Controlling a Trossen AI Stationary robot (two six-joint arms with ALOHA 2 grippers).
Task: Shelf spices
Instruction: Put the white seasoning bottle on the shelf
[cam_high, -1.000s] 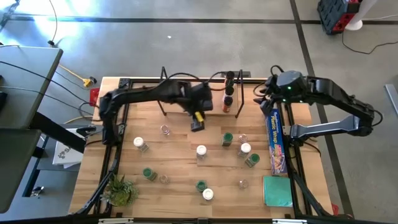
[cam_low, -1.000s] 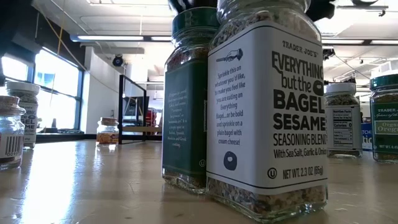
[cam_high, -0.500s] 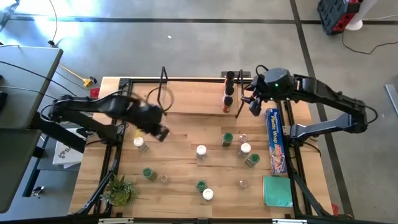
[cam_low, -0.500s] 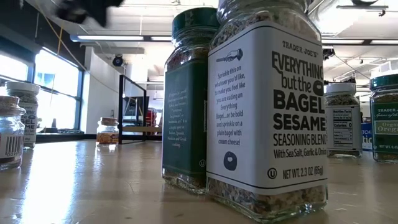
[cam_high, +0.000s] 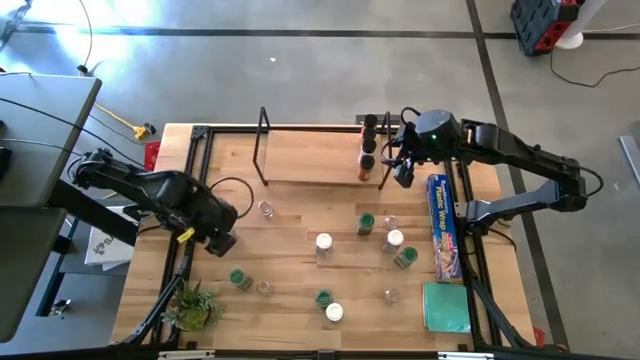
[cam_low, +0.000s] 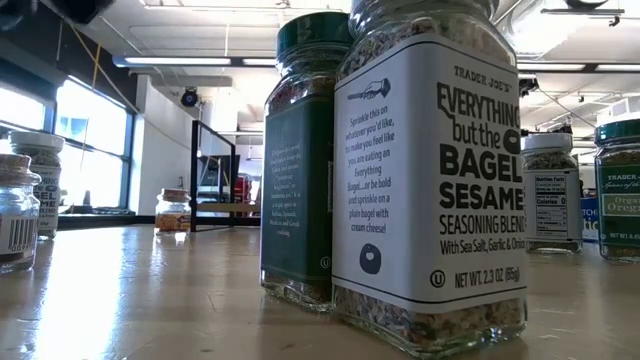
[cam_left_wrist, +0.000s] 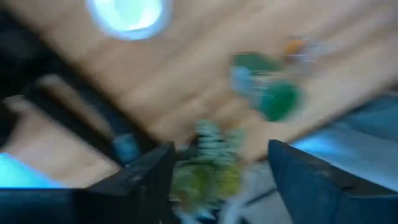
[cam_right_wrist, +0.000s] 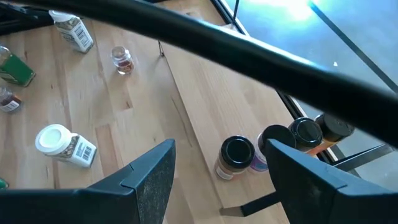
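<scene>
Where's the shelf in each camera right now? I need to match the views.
High view: the shelf sits top centre.
Low view: the shelf is far back, left of centre.
Left wrist view: not made out; too blurred.
Right wrist view: the shelf runs diagonally through the middle.
Landmark: the dark-lidded jars at its right end, in the high and right wrist views.

Grey concrete floor (cam_high: 300, 70) surrounds the wooden table (cam_high: 300, 215), crossed by dark seams. A grey desk (cam_high: 40, 130) stands at nine o'clock; a red-and-black case (cam_high: 545, 25) sits at one o'clock. In the level view, bright windows (cam_low: 60, 130) line the room's nine-o'clock side beneath ceiling strip lights (cam_low: 190, 62).
</scene>
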